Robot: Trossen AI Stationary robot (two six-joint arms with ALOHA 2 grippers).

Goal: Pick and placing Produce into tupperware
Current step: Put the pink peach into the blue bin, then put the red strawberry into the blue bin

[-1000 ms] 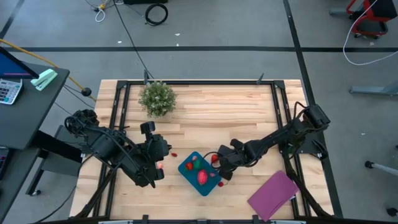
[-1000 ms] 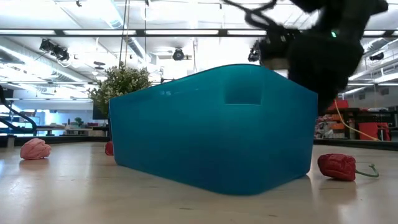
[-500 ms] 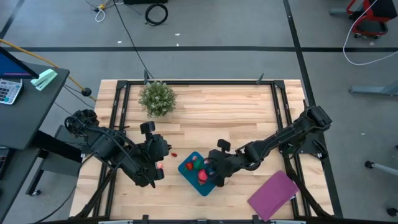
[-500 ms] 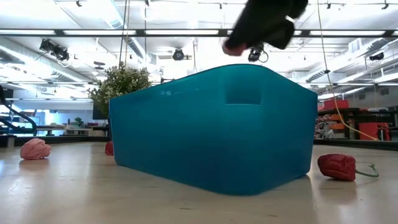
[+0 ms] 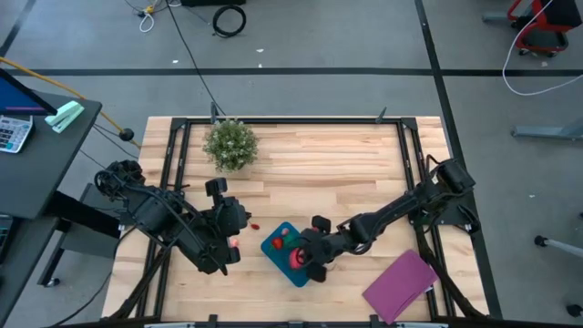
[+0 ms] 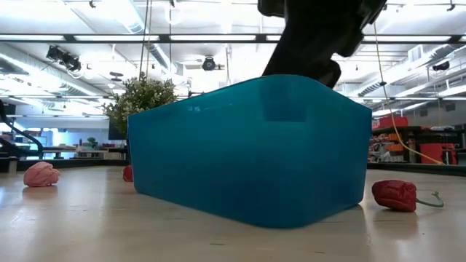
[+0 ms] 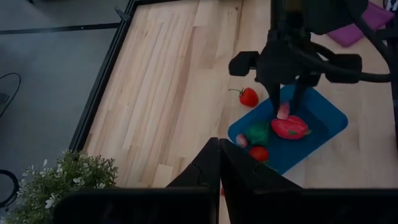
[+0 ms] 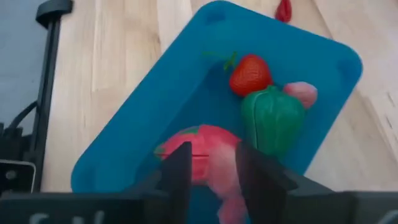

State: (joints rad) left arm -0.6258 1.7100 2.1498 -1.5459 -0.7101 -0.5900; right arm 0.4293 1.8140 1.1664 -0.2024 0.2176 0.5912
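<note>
right claw (image 5: 311, 258) | lower centre, over shallow teal-blue plastic container (image 5: 275, 261), fingers spread around a pale pink piece (image 7: 283, 112) to drop it in | left claw (image 5: 235, 239) pressed together, waiting beside

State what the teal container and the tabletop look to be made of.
Container: likely moulded plastic, with a smooth satin surface, rounded corners and one even teal colour. Tabletop: pale wood, probably butcher-block, with narrow joined strips and visible grain; the finish looks matte to lightly sealed.
</note>
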